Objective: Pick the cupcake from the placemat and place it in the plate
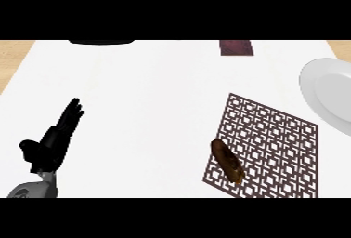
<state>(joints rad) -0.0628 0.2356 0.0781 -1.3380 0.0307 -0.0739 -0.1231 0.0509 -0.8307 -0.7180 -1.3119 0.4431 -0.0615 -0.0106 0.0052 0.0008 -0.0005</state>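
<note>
While left robot hand [51,139] rested open, empty, noted cupcake [228,161] well right on placemat [270,144], long axis toward plate [329,90]; right unseen.

White counter top [151,93] fills frame; tan wood strips at upper left [15,51] and upper right corners.

The placemat [264,148] lies toward the desk's [151,93] near right corner, with the cupcake [228,160] on its near left part. The plate [328,90] sits at the right edge, behind the placemat and apart from it. The left hand [51,139] rests near the left edge.
</note>
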